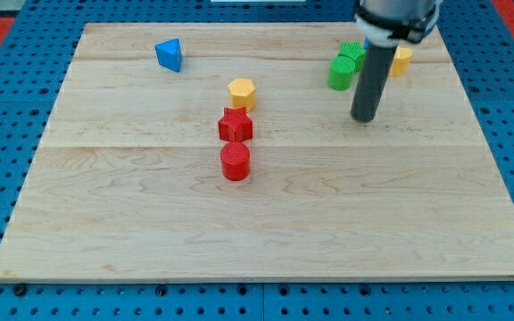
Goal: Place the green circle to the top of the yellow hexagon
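Starting at the view's bottom, the wooden board [266,250] lies bare near its front edge. Farther up, left of centre, a red cylinder [236,162] sits just below a red star [236,126], the two nearly touching, and the yellow hexagon [242,93] stands just above the star. To the view's right, my tip [364,119] rests on the board, well apart from the hexagon. I carry no claw, only the rod, so nothing is grasped. Just above and left of my tip is the green circle [340,73], close to the rod's side; whether they touch I cannot tell. Another green block [353,52] lies behind it, partly hidden, and a yellow block [402,60] peeks out right of the rod. Far left, near the top edge, sits a blue triangle [169,54].
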Controlling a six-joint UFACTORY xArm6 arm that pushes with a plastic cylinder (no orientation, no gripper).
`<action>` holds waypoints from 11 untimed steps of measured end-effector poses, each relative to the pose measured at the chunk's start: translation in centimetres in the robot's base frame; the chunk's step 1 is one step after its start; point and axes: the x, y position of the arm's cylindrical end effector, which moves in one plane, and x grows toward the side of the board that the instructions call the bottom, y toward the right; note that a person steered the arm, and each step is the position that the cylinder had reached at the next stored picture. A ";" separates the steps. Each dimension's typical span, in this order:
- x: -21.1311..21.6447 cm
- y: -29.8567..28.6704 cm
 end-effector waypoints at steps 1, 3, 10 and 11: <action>-3.7 0.9; -6.6 -4.3; -4.6 -11.6; -4.9 -12.3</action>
